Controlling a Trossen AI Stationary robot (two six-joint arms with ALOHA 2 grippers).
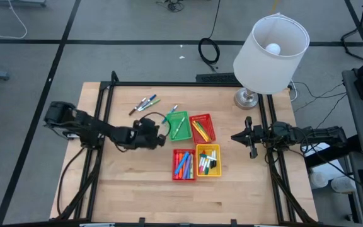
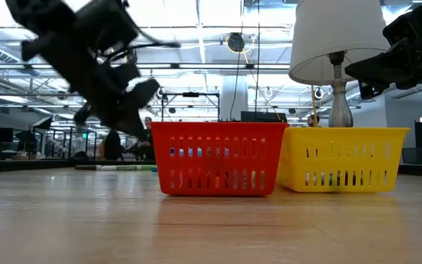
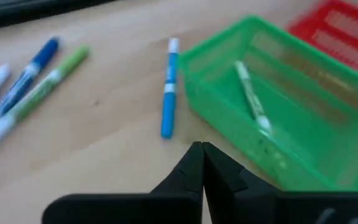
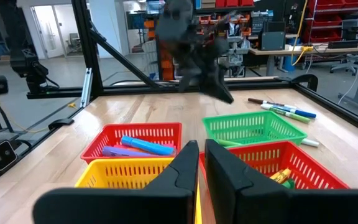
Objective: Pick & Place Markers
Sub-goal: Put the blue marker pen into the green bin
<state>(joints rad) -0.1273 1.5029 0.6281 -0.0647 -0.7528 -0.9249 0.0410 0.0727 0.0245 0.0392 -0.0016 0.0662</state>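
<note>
Loose markers lie flat on the wooden table: a blue one [image 3: 169, 87] beside the green basket [image 1: 178, 126], and a blue and a green one [image 3: 39, 81] farther off [image 1: 145, 104]. One green marker [image 3: 252, 99] lies inside the green basket. More markers fill two red baskets [image 1: 201, 127] [image 1: 183, 164] and a yellow basket [image 1: 208, 159]. My left gripper [image 3: 202, 154] hovers shut and empty above the table at the green basket's left corner [image 1: 162, 133]. My right gripper [image 1: 235, 137] waits shut at the table's right side [image 4: 201, 149].
A white table lamp [image 1: 270, 47] stands at the far right corner. A dark metal frame [image 1: 106, 94] runs along the table's left, far and right edges. Bare wood lies in front of the baskets toward the near edge [image 1: 188, 202].
</note>
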